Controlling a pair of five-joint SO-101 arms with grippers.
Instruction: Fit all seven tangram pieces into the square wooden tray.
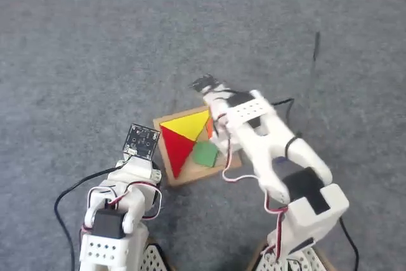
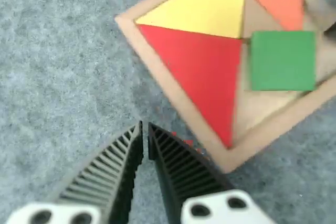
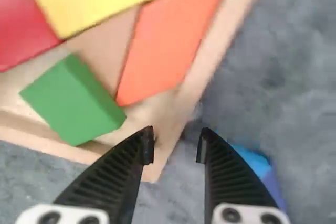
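Observation:
The square wooden tray (image 1: 190, 179) lies mid-table and holds a yellow triangle (image 1: 188, 125), a red triangle (image 1: 177, 148), a green square (image 1: 205, 154) and an orange piece (image 1: 209, 128). My right gripper (image 3: 176, 139) is open and straddles the tray's rim (image 3: 223, 45) close to the green square (image 3: 68, 98) and the orange piece (image 3: 168, 40). A blue piece (image 3: 253, 160) lies on the carpet outside the rim, partly hidden by one finger. My left gripper (image 2: 145, 127) is shut on nothing, just outside the tray's rim (image 2: 157, 72) beside the red triangle (image 2: 205, 72).
Grey carpet covers the table around the tray. The right arm's white body (image 1: 266, 138) hangs over the tray's right side and hides it in the high view. Cables (image 1: 70, 195) trail near the left arm's base. Bare wood (image 2: 262, 106) shows inside the tray.

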